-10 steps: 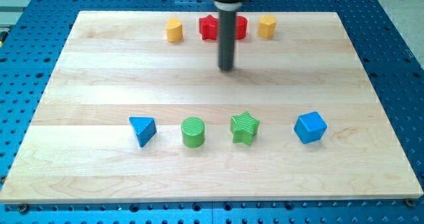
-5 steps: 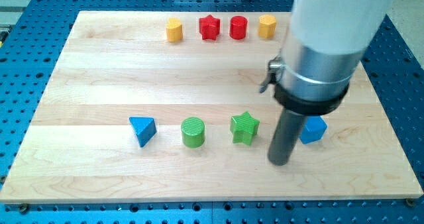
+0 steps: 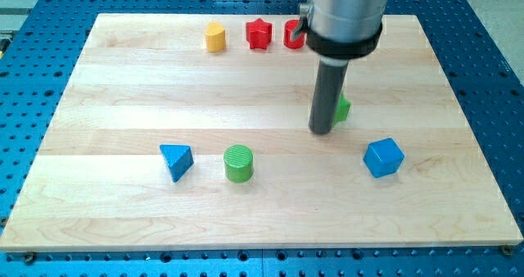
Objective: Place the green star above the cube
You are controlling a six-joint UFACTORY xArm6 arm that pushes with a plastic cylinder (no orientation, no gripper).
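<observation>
My tip (image 3: 321,131), a bare rod with no claw to open or close, touches the green star (image 3: 342,109), mostly hidden behind it, up-left of the blue cube (image 3: 383,157). Light and rigid, the star should slide easily; pushing from its left suits.

I see my tip (image 3: 321,131) set down mid-board, touching the green star (image 3: 342,109), which shows only partly behind the rod on its right side. The blue cube (image 3: 383,157) sits below and right of the star, apart from it. A green cylinder (image 3: 238,163) and blue triangle (image 3: 176,160) lie toward the view's left.
</observation>
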